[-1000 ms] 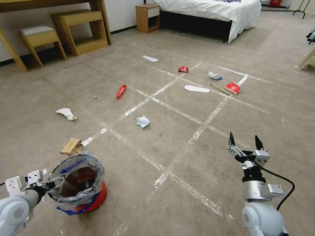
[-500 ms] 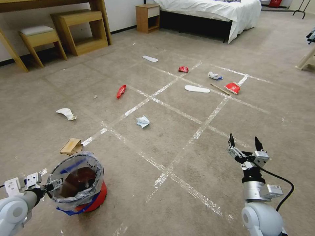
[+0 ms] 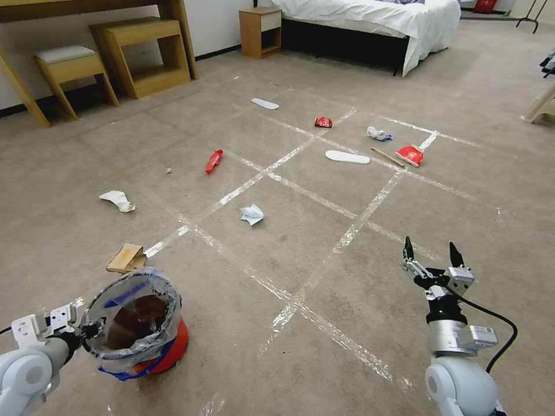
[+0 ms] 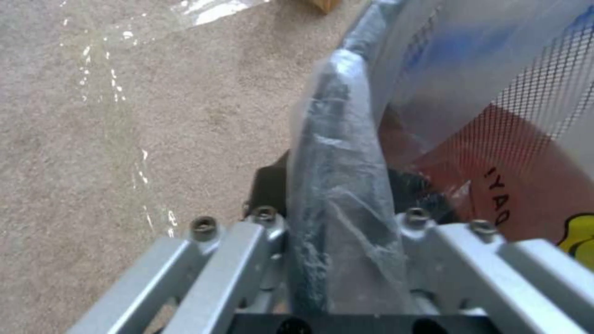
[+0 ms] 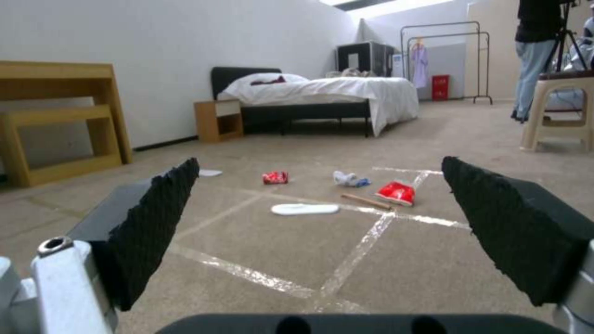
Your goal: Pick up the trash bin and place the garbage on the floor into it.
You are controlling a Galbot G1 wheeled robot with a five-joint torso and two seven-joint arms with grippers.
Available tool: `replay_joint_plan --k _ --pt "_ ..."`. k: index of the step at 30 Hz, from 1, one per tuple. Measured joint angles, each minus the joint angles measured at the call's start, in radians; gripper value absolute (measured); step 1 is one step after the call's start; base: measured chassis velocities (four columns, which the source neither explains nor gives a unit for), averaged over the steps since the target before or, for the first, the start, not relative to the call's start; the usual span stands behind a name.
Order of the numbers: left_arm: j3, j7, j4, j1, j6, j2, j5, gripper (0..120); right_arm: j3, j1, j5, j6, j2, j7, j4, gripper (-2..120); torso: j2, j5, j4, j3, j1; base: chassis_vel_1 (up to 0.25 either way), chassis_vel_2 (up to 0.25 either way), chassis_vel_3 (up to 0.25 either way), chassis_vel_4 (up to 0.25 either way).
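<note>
Floor: beige short-pile carpet [image 3: 324, 358] crossed by shiny clear tape lines [image 3: 300, 190] that form a grid through the middle of the head view.
Trash bin: red bin [image 3: 139, 326] lined with a crinkled clear bag, standing on the carpet at the lower left of the frame.
Left pincer: at the bin's near-left edge [image 3: 87, 330], clenched on the bag-covered rim; the wrist view shows the rim [image 4: 343, 185] running between its fingers.
Right pincer: lower right of the frame [image 3: 432, 253], released, black tips spread apart, above bare carpet.
Garbage: a cardboard scrap [image 3: 125, 257] just beyond the bin; crumpled white paper [image 3: 118, 200] at left; pale crumpled paper [image 3: 252, 214] near the centre; a red wrapper [image 3: 213, 160] further up; two white insoles [image 3: 347, 157] [image 3: 265, 103]; a crushed red can [image 3: 323, 122]; a wooden stick [image 3: 387, 157] beside a red wrapper [image 3: 410, 155] at upper right.
Room: wooden desk and shelf unit [image 3: 144, 52] at upper left, a nightstand [image 3: 260, 30] and a bed with white bedding [image 3: 376, 17] along the top.
</note>
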Motion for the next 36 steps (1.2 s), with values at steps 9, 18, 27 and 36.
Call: replay_joint_plan --k 9,18,27,36 --pt "-0.012 0.014 -0.011 -0.001 -0.001 -0.017 0.003 2 0.000 0.000 0.006 -0.004 -0.004 0.007 -0.005 100 0.000 -0.0005 0.0001 0.000 0.000 0.000 0.000 0.000 0.000" --pt "-0.044 0.014 -0.046 -0.001 -0.009 -0.064 0.006 1 0.005 0.000 0.013 -0.008 -0.009 0.010 -0.004 100 0.000 -0.0018 -0.0004 0.000 0.000 0.000 0.000 0.000 0.000" --pt "-0.116 0.009 -0.091 -0.010 -0.003 -0.108 -0.020 1 0.007 -0.005 0.034 -0.010 -0.016 0.012 0.001 100 0.000 -0.0008 -0.0003 0.000 0.000 0.000 0.000 0.000 0.000" --pt "-0.237 -0.015 -0.218 0.034 0.030 -0.120 -0.094 1 0.026 -0.020 0.064 -0.010 -0.028 0.010 0.018 100 0.000 -0.0006 0.0000 0.000 0.000 0.000 0.000 0.000 0.000"
